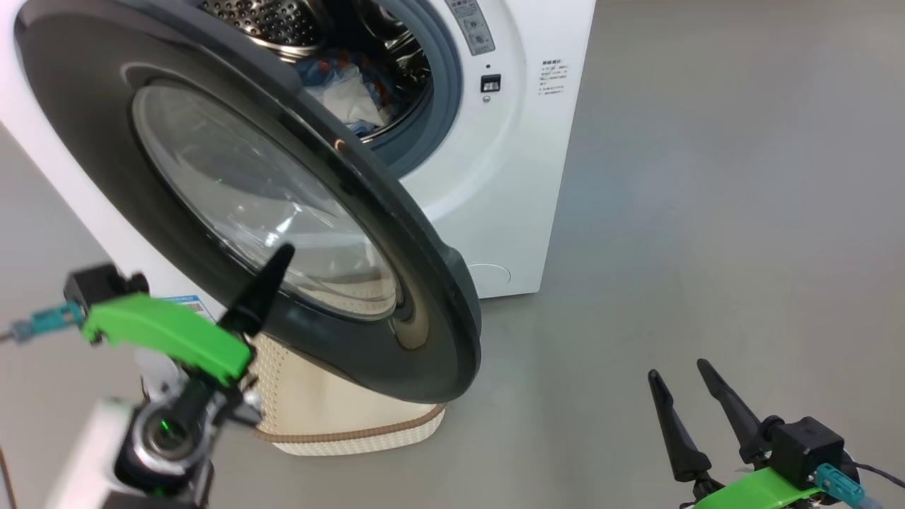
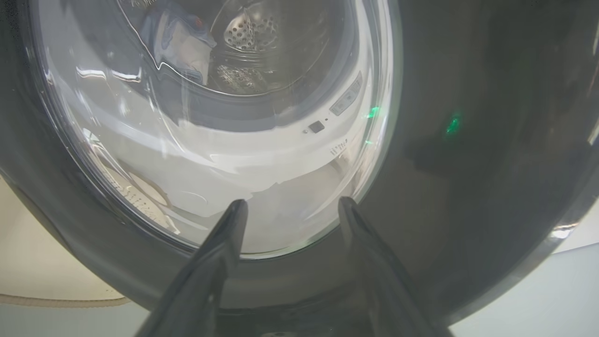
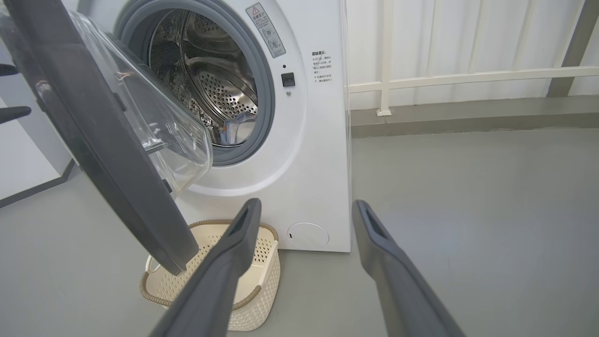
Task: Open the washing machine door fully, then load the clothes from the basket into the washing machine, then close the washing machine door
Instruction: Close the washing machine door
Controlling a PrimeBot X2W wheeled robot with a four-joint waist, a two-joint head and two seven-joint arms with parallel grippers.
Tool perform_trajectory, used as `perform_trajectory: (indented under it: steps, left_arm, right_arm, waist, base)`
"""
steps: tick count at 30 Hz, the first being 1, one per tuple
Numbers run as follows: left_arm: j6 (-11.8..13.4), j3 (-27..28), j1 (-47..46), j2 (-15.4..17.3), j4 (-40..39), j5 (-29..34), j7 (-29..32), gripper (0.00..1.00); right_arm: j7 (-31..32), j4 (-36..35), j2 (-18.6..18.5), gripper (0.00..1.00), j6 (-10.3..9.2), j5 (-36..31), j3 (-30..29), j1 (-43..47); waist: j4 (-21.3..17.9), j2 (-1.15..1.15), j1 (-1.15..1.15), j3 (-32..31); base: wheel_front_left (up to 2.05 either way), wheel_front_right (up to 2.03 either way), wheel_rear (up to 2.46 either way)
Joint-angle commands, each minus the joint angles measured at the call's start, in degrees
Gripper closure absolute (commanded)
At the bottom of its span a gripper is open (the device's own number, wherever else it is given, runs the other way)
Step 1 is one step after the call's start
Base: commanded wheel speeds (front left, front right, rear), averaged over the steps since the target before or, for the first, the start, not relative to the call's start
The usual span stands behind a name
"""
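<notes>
- Left gripper: fingers spread apart, nothing between them, tips right up at the outer face of the washing machine door, by the lower edge of its glass window. Whether they touch it can't be told.
- Right gripper: fingers apart too, empty, well right of the door, over the grey floor.
- The door stands partly open, swung out from the washing machine.
- The clothes, a blue-and-white bundle, lie behind the door, inside the steel drum.
- The basket sits on the floor beneath the door's lower edge.
</notes>
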Motion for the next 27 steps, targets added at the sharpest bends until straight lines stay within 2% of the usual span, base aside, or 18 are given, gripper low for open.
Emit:
perform_trajectory:
  steps: [1, 5, 9, 10, 15, 22, 27]
  left_arm:
    - [-0.73, 1.44, -0.44, 2.05, -1.93, 1.86, -1.34, 0.00]
    - [-2.04, -1.54, 2.11, 3.99, -2.14, 11.20, -7.74, 0.00]
    - [-2.17, -4.43, 4.04, 5.07, -1.56, 20.24, -14.73, 0.00]
    - [-2.19, -5.93, 4.82, 5.61, -0.68, 24.37, -17.86, 0.00]
    - [-2.64, -8.28, 6.60, 5.71, 3.51, 30.93, -24.95, 0.00]
    - [-3.14, -10.20, 8.04, 4.14, 9.67, 37.81, -28.90, 0.00]
    - [-3.61, -8.05, 9.04, 2.43, 12.15, 42.18, -29.35, 0.00]
  right_arm:
    - [-0.44, -1.65, -0.58, 0.00, 0.56, 0.38, 0.87, -0.08]
    - [-0.44, -1.96, -0.68, 0.00, 0.56, 0.12, 0.25, 0.44]
    - [-0.44, -2.29, -0.79, 0.00, 0.56, -0.04, -0.52, 0.86]
    - [-0.44, -2.42, -0.79, 0.00, 0.56, -0.11, -0.69, 1.02]
    - [-0.44, -2.57, -0.88, 0.00, 0.56, -0.41, -0.91, 1.09]
    - [-0.44, -2.96, -1.02, 0.00, 0.56, -0.59, -1.84, 1.91]
    - [-0.44, -3.08, -1.39, 0.00, 0.56, -0.65, -2.29, 2.29]
  waist:
    - [0.14, 0.00, 0.00, -0.06]
    - [0.47, 0.00, 0.00, -0.31]
    - [0.79, 0.00, 0.00, -0.53]
    - [0.87, 0.00, 0.00, -0.55]
    - [0.74, 0.00, 0.00, -0.58]
    - [1.00, 0.00, 0.00, -0.77]
    - [1.23, 0.00, 0.00, -0.83]
  base:
    - [0.00, 0.00, 0.00]
    - [0.00, 0.00, 0.00]
    - [0.00, 0.00, 0.00]
    - [0.00, 0.00, 0.00]
    - [0.00, 0.00, 0.00]
    - [0.00, 0.00, 0.00]
    - [0.00, 0.00, 0.00]
